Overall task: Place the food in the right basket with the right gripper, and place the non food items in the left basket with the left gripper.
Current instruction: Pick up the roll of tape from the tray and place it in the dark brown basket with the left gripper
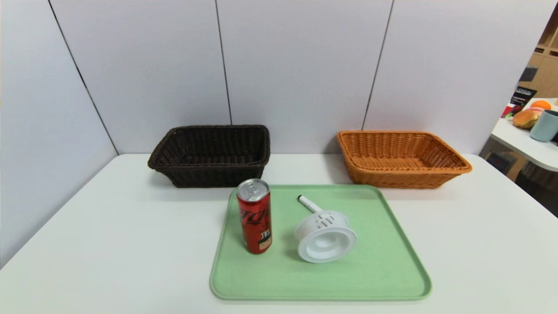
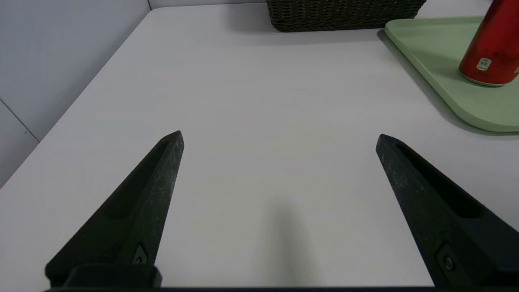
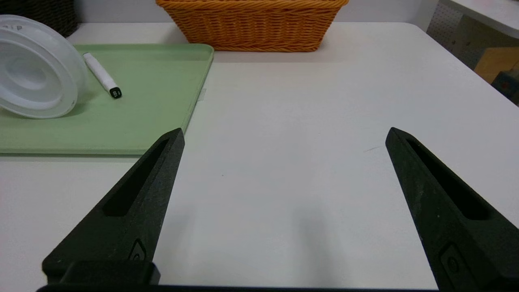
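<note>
the right tool point(image 3: 285, 136) hangs over the bench point(image 3: 284, 182), its two fingers wide apart with nothing between them. the step in hand looks to be lifting the red can point(image 1: 257, 218), which stands upright on the green tray point(image 1: 370, 279), well apart from this tool and on the far side of the white slotted disc point(image 1: 327, 240) from it. best to go in high over the disc and the white marker point(image 1: 309, 203), then lower straight down with a finger on each side of the can, close squarely round its middle and lift it upright before turning to the orange basket point(image 3: 255, 28), ahead of the tool. a light, even squeeze should do, as thin metal may dent. the left tool point(image 2: 279, 138), also spread and holding nothing, hangs over the bench beside the tray, near the can; it had best keep out of the way.
</note>
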